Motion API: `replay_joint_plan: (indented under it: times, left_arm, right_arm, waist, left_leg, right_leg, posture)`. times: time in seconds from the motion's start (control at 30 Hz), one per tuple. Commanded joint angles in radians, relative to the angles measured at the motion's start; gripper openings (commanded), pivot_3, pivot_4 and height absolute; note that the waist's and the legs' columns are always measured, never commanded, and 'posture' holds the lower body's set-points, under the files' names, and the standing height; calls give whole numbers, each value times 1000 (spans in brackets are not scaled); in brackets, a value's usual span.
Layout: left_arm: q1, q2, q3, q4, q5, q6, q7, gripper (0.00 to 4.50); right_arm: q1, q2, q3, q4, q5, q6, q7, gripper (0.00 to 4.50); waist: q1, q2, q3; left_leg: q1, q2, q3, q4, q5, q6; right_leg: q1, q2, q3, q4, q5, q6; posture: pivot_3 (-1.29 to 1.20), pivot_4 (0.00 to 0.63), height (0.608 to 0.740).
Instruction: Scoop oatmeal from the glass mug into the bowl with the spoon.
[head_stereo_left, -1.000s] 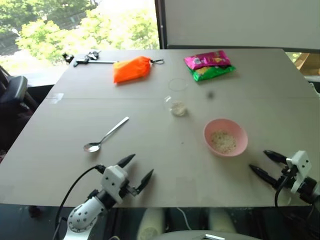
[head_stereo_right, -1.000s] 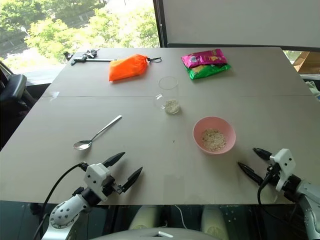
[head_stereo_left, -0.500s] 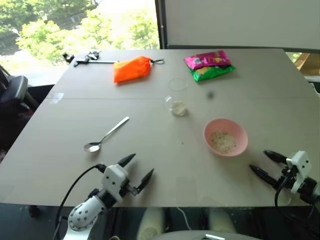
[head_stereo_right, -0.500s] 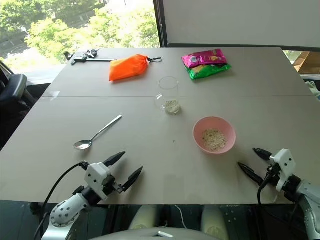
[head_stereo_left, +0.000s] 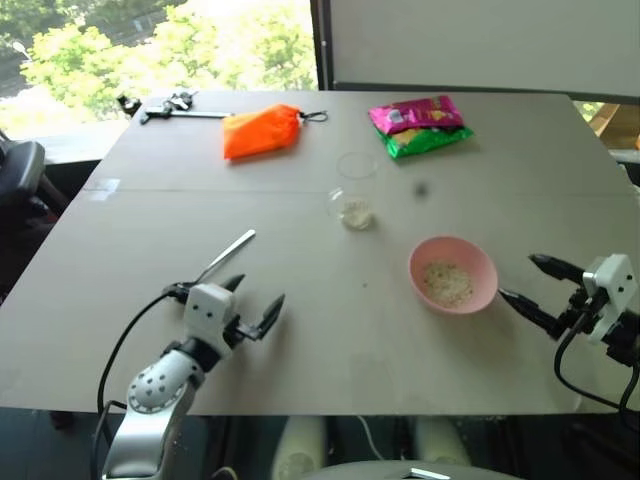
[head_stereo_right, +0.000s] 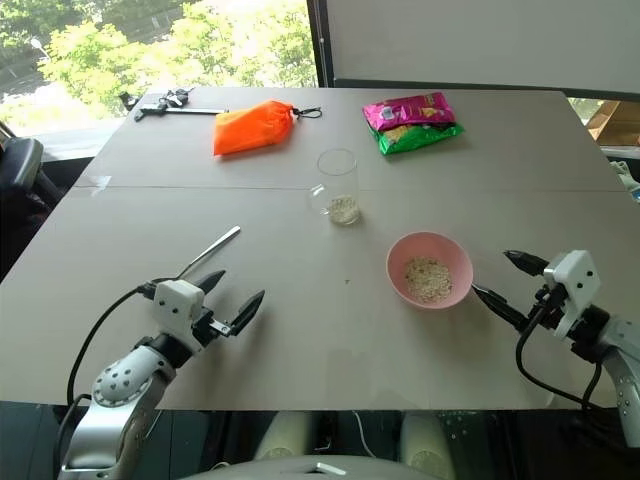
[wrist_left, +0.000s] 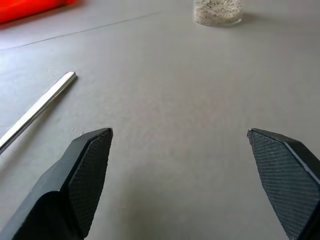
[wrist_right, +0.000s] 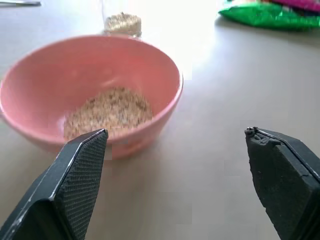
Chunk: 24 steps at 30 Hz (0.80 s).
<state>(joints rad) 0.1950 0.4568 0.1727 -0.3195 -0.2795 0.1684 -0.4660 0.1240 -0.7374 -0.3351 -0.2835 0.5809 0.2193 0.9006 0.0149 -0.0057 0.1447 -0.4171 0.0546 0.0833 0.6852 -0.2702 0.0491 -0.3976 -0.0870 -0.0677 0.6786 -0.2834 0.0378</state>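
Spoon (head_stereo_right: 210, 252) flat on table (head_stereo_right: 300, 330), handle just beyond left gripper (head_stereo_right: 228, 297), spread wide, empty. Right gripper (head_stereo_right: 505, 280) likewise wide and empty, just beside bowl (head_stereo_right: 430, 269) holding oatmeal (head_stereo_right: 427, 279). Glass mug (head_stereo_right: 339, 187) mid-table, well apart from both. Bare surface along near edge.

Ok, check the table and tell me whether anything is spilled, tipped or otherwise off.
Nothing stands out. The glass mug stands upright with oatmeal at its bottom, and the bowl sits level with oats inside. The spoon lies flat on the table, and I see no loose flakes around either vessel.
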Motion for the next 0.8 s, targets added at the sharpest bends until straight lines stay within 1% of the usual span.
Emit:
replay_joint_plan:
  times: [0.03,0.07,0.17,0.23,0.3,0.4,0.43,0.5,0.63,0.8]
  left_arm:
    - [-87,54,39,-70,18,153,65,4500]
    - [-113,63,42,-72,25,192,84,4500]
    - [-221,103,62,-27,75,301,152,4500]
    - [-254,119,84,-1,92,366,182,4500]
    - [-254,138,94,8,107,407,189,4500]
    - [-224,157,101,-5,113,472,180,4500]
    - [-213,160,101,-14,110,492,175,4500]
    - [-193,162,104,-33,101,537,171,4500]
    - [-158,177,104,-46,89,605,141,4500]
    - [-118,211,112,-1,61,676,78,4500]
  right_arm:
    - [-73,-54,18,-189,145,167,-31,4416]
    - [-95,-63,32,-225,186,217,-44,4416]
    - [-201,-99,132,-378,330,374,-82,4416]
    - [-251,-111,173,-437,397,439,-106,4416]
    - [-283,-120,188,-469,439,477,-126,4416]
    - [-311,-130,198,-491,458,499,-137,4416]
    - [-316,-130,199,-494,461,503,-139,4416]
    - [-322,-130,200,-496,467,508,-142,4416]
    - [-325,-134,208,-500,451,506,-131,4416]
    - [-336,-121,218,-501,440,498,-138,4416]
  waist:
    - [0,-1,2]
    - [0,-2,2]
    - [-1,-5,7]
    - [-1,-9,9]
    - [-1,-10,10]
    - [-1,-13,12]
    - [-1,-14,13]
    - [1,-16,14]
    - [-1,-16,14]
    - [-4,-14,12]
  left_leg:
    - [0,0,0,0,0,0]
    - [0,0,0,0,0,0]
    - [0,0,-1,0,0,0]
    - [0,0,-2,0,0,0]
    - [0,0,-2,0,0,-1]
    - [-1,-1,-1,0,0,-1]
    - [-1,-1,-1,0,2,-4]
    - [-2,-1,-2,0,3,-5]
    - [-1,-1,-4,0,3,-5]
    - [1,-1,-3,0,2,-4]
  right_leg:
    - [0,0,0,0,0,0]
    - [0,0,0,0,0,0]
    - [0,0,-1,0,0,0]
    - [0,0,-2,1,0,0]
    - [0,0,-2,0,0,0]
    - [0,-2,-1,-1,0,0]
    - [0,-3,-2,-1,0,0]
    - [0,-6,-1,-1,0,0]
    - [1,-8,-2,0,0,0]
    - [1,-8,-1,1,0,0]
  posture:
    - [0,150,696]
    - [0,150,696]
    - [0,150,696]
    - [0,150,696]
    - [0,150,696]
    - [0,150,696]
    - [0,150,696]
    - [0,150,696]
    - [0,150,696]
    - [0,150,696]
